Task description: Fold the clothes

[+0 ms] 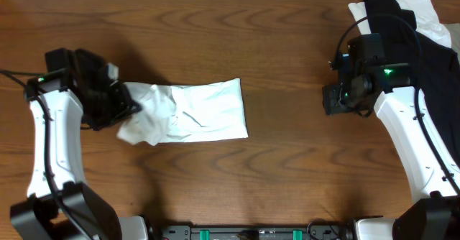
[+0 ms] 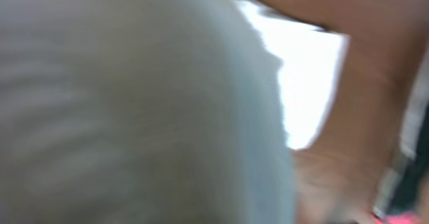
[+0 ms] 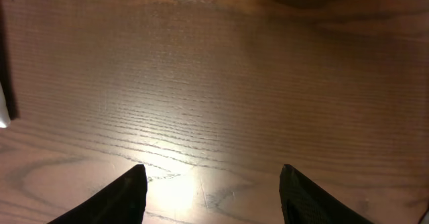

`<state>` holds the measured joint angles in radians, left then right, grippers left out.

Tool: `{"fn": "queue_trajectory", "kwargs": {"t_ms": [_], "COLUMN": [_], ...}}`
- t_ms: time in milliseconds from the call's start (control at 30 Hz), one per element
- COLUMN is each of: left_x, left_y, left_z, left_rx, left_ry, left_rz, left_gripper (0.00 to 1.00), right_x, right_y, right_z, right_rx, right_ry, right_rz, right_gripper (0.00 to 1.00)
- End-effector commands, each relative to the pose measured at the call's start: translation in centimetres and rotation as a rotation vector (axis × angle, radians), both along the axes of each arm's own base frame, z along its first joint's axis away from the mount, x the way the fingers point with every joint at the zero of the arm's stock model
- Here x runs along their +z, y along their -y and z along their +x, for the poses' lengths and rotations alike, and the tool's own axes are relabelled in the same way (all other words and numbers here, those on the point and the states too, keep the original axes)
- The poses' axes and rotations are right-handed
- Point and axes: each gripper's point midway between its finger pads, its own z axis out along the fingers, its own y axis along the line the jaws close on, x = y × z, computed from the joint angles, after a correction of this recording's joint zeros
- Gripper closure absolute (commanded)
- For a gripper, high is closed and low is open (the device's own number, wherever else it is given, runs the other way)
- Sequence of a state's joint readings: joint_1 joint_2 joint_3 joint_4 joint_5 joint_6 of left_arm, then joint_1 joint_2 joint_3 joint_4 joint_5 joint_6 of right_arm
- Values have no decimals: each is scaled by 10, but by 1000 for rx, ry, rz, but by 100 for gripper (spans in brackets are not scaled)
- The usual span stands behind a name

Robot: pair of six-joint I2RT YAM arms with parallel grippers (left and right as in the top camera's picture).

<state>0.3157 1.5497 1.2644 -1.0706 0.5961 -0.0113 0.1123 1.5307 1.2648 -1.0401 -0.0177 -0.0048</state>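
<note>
A white T-shirt (image 1: 190,112), partly folded into a rough rectangle, lies left of the table's middle. My left gripper (image 1: 131,105) is shut on its bunched left end, lifting that end well off the table. The left wrist view is almost filled by blurred white cloth (image 2: 134,110), with the flat part of the shirt (image 2: 305,83) beyond; the fingers are hidden there. My right gripper (image 1: 332,98) hovers at the right, apart from the shirt. In the right wrist view it (image 3: 213,177) stands open over bare wood with nothing between its fingers. More clothes, a black garment (image 1: 402,31) on a white one (image 1: 431,17), lie at the back right.
The wooden table (image 1: 273,39) stretches between the shirt and the pile. The right arm (image 1: 413,136) reaches in from the front right beside the pile; the left arm (image 1: 50,146) comes up along the left edge.
</note>
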Motion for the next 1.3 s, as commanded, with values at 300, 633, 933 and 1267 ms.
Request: {"fn": "queue_trajectory", "kwargs": {"t_ms": [300,633,933,1267], "left_x": [56,29,1,-25], "left_y": [107,146,183,217], "left_z": [35,35,25,21], "left_rx": [-133,-227,-333,-422], "left_ry": [187,177,112,88], "left_rz": [-233,-24,2,2], "left_gripper": [93,91,91,90], "right_x": [-6,-7,-7,-7], "right_y": [-1,-3,-9,-10], "right_z": [-10,-12,-12,-12], "right_rx": [3,10,19,18], "right_ry": [-45,-49,-52,-52], "right_rz": [18,19,51,54], "right_gripper": [39,39,39,39]}}
